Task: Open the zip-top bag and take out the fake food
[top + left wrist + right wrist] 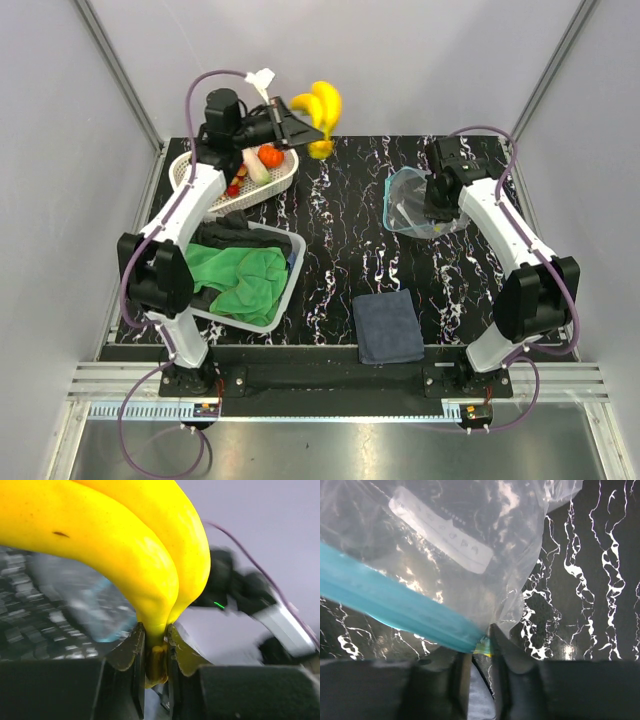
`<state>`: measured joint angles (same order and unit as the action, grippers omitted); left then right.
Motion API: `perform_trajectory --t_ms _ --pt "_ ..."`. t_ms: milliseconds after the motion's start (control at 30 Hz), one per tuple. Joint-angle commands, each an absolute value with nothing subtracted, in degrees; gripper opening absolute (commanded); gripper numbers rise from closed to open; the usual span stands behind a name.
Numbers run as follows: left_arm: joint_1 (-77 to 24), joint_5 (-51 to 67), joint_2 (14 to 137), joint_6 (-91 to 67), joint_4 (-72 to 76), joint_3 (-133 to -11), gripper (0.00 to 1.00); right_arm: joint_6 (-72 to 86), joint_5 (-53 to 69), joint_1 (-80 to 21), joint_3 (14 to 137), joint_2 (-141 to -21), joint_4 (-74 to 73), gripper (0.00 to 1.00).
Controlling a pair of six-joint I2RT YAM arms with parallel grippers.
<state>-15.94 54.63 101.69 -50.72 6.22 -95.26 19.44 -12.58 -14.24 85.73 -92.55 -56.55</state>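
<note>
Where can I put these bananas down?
Bare table runs down the middle, between the basket and cloth bin on the left and the zip-top bag on the right, ending at the blue cloth. The left side is crowded.

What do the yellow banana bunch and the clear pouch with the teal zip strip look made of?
Yellow banana bunch: probably rigid moulded plastic, smooth satin sheen, yellow with brown flecks. Clear pouch with the teal zip strip: thin flexible plastic film, glossy; it wrinkles, glints, and the black marbled table shows through.
</note>
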Motion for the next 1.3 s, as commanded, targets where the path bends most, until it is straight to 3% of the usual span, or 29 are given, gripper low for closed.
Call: perform_trajectory --t_ms 0,133,200,333,433,667,833,1167,1267 --pt "-9.5 38.4 104.5 -36.9 -11.2 -97.2 0.0 18.7 -12.9 -14.3 84.6 -88.4 -56.3 0.36" --pt "-5.4 19.0 105.6 -30.9 -24.4 -98.4 0.0 18.5 -11.1 -14.2 83.4 -87.2 -55.8 0.55" --pt "-3.7 15.5 106.3 -30.2 -27.8 -98.5 0.0 18.5 -10.8 -14.3 83.1 -87.0 -55.5 0.62" --pt "-2.4 5.8 105.3 -27.6 -29.8 -96.2 0.0 18.2 -9.4 -14.3 83.2 -87.2 -55.1 0.73" --pt "-1.3 0.4 104.7 -26.7 -30.9 -94.8 0.0 18.1 -8.0 -14.3 83.5 -87.4 -55.1 0.74" --pt "4.0 8.0 109.8 -26.9 -32.0 -97.5 0.0 17.9 -5.7 -14.3 83.7 -87.3 -54.8 0.79" --pt "4.0 14.2 114.7 -24.3 -32.1 -101.5 0.07 17.8 -3.8 -14.2 83.6 -87.2 -54.9 0.8" --pt "2.5 17.5 115.8 -16.4 -31.8 -103.8 0.27 19.7 -0.9 -14.2 81.6 -85.5 -55.2 0.81" --pt "2.9 16.5 116.3 -17.3 -31.8 -102.7 0.62 20.7 -0.1 -14.3 80.9 -84.8 -55.5 0.82"
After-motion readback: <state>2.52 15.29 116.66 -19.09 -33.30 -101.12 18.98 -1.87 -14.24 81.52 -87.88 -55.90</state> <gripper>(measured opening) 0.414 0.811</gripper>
